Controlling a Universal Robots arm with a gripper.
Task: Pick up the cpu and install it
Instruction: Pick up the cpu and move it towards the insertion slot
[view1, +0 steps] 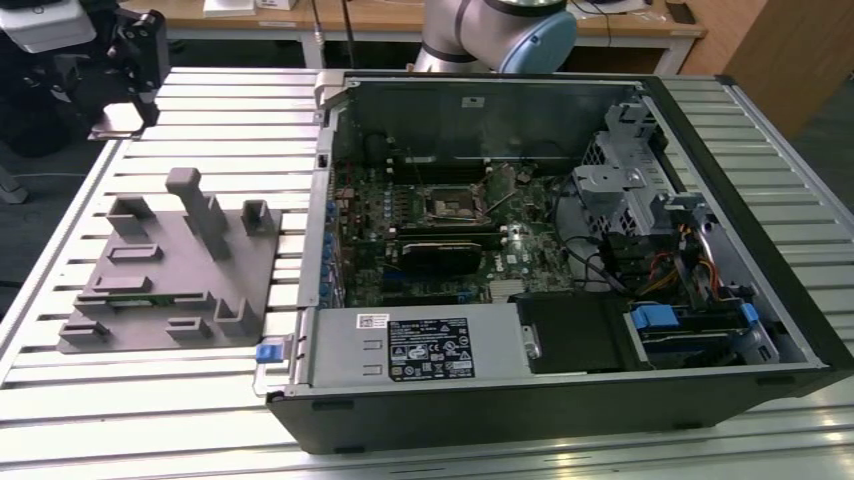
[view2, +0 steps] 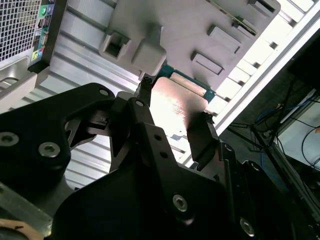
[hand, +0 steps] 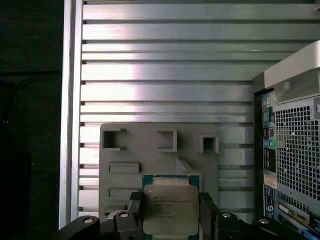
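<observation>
My gripper (view1: 131, 100) hangs high over the table's far corner at the exterior view's left, above and beyond the grey tray (view1: 174, 280). It is shut on the cpu (view1: 120, 120), a flat square chip with a pale silvery top. In both wrist views the cpu (hand: 168, 210) (view2: 176, 105) sits between two black fingers (hand: 207, 212), lifted off the tray (hand: 150, 150). Inside the open computer case, the dark square socket frame (view1: 451, 205) lies on the motherboard.
The open computer case (view1: 561, 250) fills the exterior view's right half of the slatted aluminium table (view1: 160, 400). Its rear panel (hand: 292, 165) stands close beside the tray. Several upright posts (view1: 200, 205) rise from the tray. A green memory stick (view1: 140, 293) lies in a tray slot.
</observation>
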